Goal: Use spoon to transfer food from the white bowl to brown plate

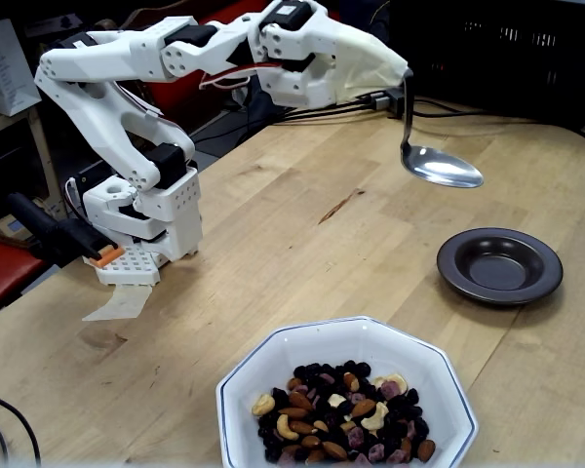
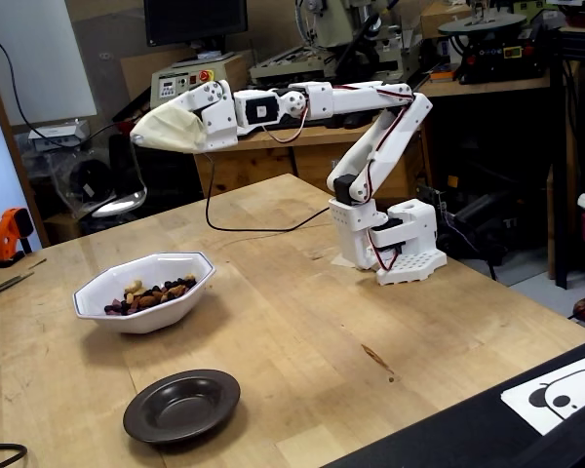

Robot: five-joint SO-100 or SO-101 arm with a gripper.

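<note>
The spoon (image 1: 441,168) hangs in the air from my gripper (image 1: 402,74), handle up, its shiny bowl level and empty. Cream wrapping covers the gripper and hides its fingers, which hold the handle's top. The spoon floats above bare table behind the brown plate (image 1: 499,265), which holds nothing. The white bowl (image 1: 273,353) sits at the front edge with the food (image 1: 343,419) heaped in it. In the other fixed view the gripper (image 2: 139,142) reaches left, and the spoon (image 2: 118,203) hovers beyond the white bowl (image 2: 146,314) with its food (image 2: 156,291); the brown plate (image 2: 182,405) lies nearer the camera.
The arm's white base (image 1: 146,219) stands at the table's left side. Cables (image 1: 448,109) and a black crate (image 1: 497,49) line the far edge. An orange tool (image 2: 15,234) rests at the table's left end and a printed sheet (image 2: 561,390) lies on a black surface, front right.
</note>
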